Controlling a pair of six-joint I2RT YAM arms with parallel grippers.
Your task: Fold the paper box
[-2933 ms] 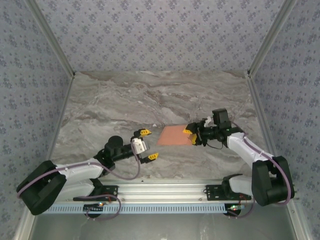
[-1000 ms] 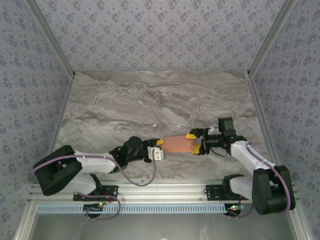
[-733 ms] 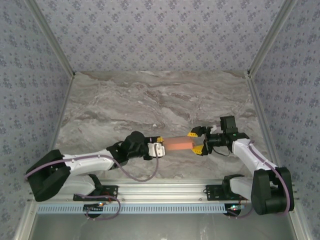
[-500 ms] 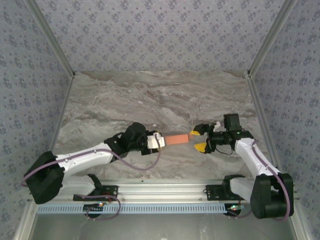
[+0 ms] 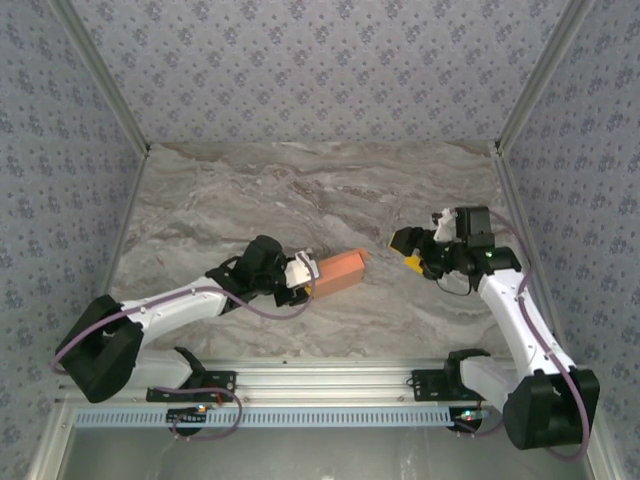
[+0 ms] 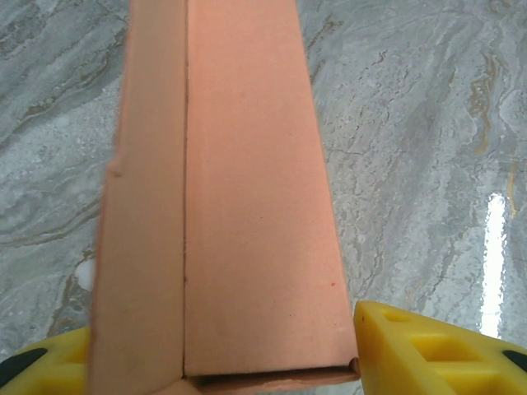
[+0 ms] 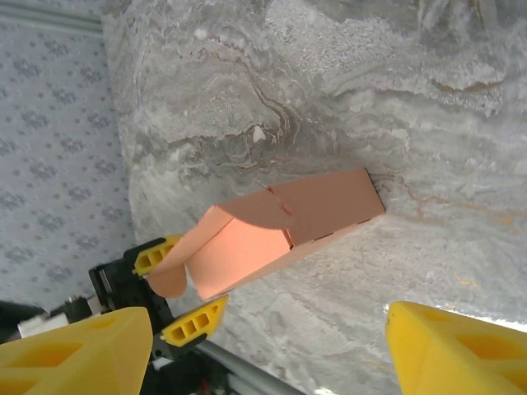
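The left jaws pinched the paper box (image 5: 337,271) by one end on the bench (image 5: 230,190), likely freeing the spread right jaws for its flaps.

A gray marble worktop (image 5: 300,190) with wavy lines fills the middle. Blue-gray walls (image 5: 320,70) with tiny flower prints stand on three sides. A silver metal rail (image 5: 330,378) runs along the bottom edge.

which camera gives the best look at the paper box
Right wrist: the whole paper box shows, closed far end and loose curved flap alike. Left wrist crops it to a close-up of two long faces; top external shows it small and slanted.
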